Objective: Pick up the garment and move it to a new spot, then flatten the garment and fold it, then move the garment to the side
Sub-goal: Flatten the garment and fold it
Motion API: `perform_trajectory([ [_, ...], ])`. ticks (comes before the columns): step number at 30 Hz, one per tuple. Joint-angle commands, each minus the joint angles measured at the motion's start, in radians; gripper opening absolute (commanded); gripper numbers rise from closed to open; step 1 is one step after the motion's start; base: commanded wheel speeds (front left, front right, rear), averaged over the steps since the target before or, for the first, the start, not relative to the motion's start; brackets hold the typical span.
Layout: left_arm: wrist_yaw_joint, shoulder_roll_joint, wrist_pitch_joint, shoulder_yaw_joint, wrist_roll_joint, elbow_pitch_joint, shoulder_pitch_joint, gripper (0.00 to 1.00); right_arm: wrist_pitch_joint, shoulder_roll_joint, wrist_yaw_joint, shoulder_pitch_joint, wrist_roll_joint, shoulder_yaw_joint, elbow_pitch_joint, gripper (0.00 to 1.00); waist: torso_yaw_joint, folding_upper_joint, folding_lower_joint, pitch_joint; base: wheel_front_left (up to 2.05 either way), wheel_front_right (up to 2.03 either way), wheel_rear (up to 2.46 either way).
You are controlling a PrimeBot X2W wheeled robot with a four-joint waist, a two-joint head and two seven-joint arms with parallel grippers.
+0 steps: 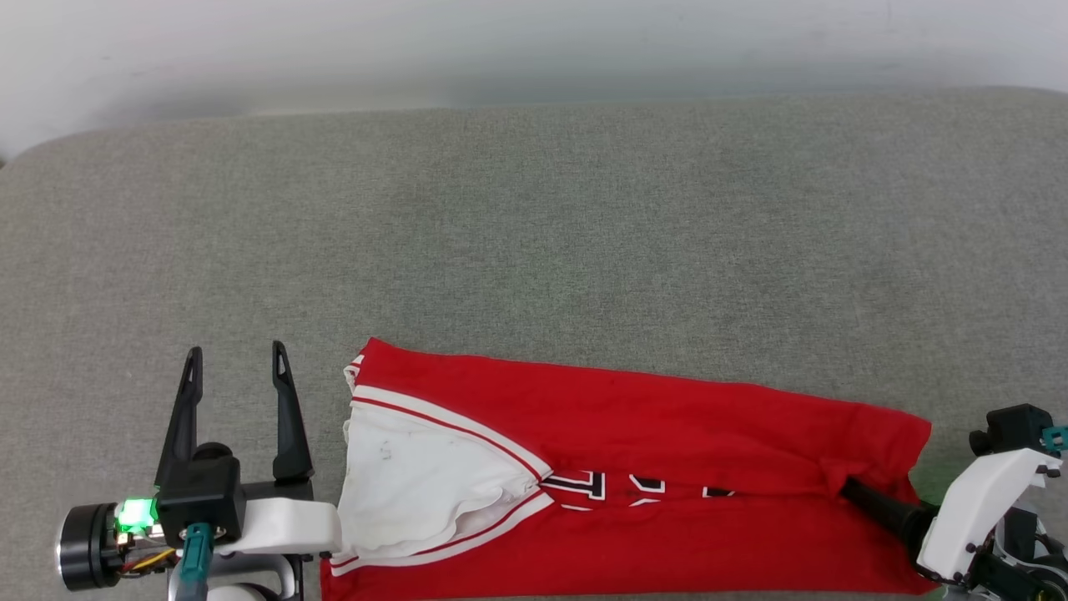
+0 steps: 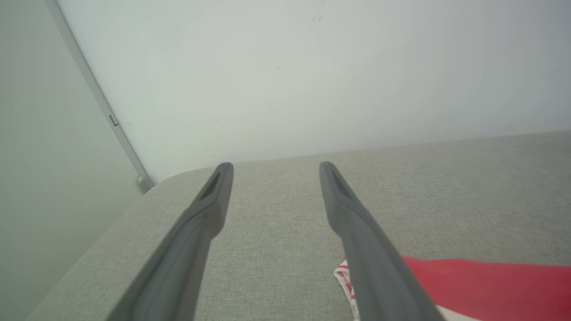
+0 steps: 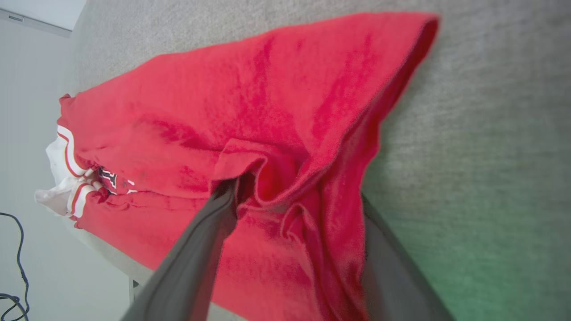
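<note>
The garment is a red jersey with white sleeves, lying folded lengthwise near the front edge of the grey cloth-covered table. Black letters peek out along its fold. My left gripper stands open just left of the white sleeve, apart from it, with nothing between its fingers. In the left wrist view the left gripper hovers over bare table with the garment at its right. My right gripper is at the garment's right end. In the right wrist view the right gripper has its fingers spread wide, one tip tucked under a red fold of the garment.
A pale wall runs behind the table's far edge. The table's rounded far-left corner meets a wall seam. A dark cable hangs beyond the table's near edge.
</note>
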Motion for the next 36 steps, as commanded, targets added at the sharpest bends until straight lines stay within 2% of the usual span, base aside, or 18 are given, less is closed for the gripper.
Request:
perform_trajectory([
  [1,-0.004,-0.004,-0.004,0.003,0.005,0.001,0.009,1.00,0.030,0.065,0.000,0.033,0.004,0.056,0.016,0.03,0.000,0.0000,0.0001,-0.001,0.00,0.00,0.00],
  [4,-0.035,-0.059,-0.003,0.051,0.061,0.010,0.037,1.00,0.025,0.038,-0.001,0.010,0.009,0.053,0.016,0.00,-0.002,0.0000,0.0001,-0.012,0.00,0.00,0.00],
  [5,-0.035,-0.059,-0.003,0.051,0.061,0.010,0.037,1.00,0.025,0.038,-0.001,0.010,0.009,0.053,0.016,0.00,-0.002,0.0000,0.0001,-0.012,0.00,0.00,0.00],
  [11,-0.074,-0.117,-0.003,0.096,0.130,0.009,0.068,1.00,-0.001,-0.053,-0.001,-0.009,0.031,0.012,-0.006,0.00,-0.005,0.0000,0.0001,-0.041,0.00,0.00,0.00],
  [19,-0.117,-0.156,-0.003,0.126,0.178,0.005,0.110,1.00,0.008,-0.210,-0.001,0.020,0.022,-0.032,0.026,0.00,-0.001,0.0000,0.0001,-0.082,0.00,0.00,0.00],
  [23,-0.128,-0.169,-0.003,0.132,0.194,0.005,0.131,1.00,0.046,-0.261,-0.001,0.034,0.011,-0.029,0.008,0.00,0.001,0.0000,0.0001,-0.099,0.00,0.00,0.00],
  [29,-0.134,-0.183,-0.003,0.140,0.209,-0.007,0.151,1.00,0.116,-0.275,0.000,0.030,-0.002,-0.005,-0.163,0.00,0.003,0.0000,0.0001,-0.106,0.00,0.00,0.00],
  [36,-0.140,-0.195,-0.003,0.143,0.220,-0.018,0.141,1.00,0.183,-0.194,0.000,-0.041,-0.078,0.042,-0.378,0.00,0.012,0.0000,0.0001,-0.086,0.00,0.00,0.00],
])
